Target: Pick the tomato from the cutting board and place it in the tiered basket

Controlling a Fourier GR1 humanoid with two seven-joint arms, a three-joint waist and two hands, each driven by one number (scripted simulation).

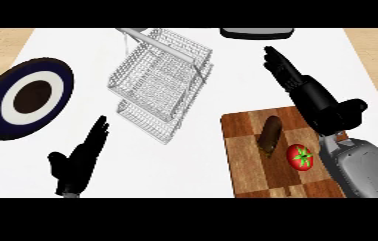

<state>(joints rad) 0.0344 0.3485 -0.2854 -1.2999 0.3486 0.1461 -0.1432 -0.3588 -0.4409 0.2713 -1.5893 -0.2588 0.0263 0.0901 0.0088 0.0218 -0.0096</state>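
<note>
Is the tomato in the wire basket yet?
No. The tomato lies on the cutting board, apart from the wire basket, and neither hand holds it.

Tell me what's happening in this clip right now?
Nothing is held yet. The tomato still lies on the wooden cutting board, beside a brown oblong item. The right hand extends open above and beyond the board, away from the tomato. The left hand rests open at lower left. The wire tiered basket holds nothing.

light: bright, even, from above
white desk point(221, 45): no glare
shadows: faint, under silver wire tiered basket point(159, 80)
red round tomato point(300, 157): small soft highlight
</note>
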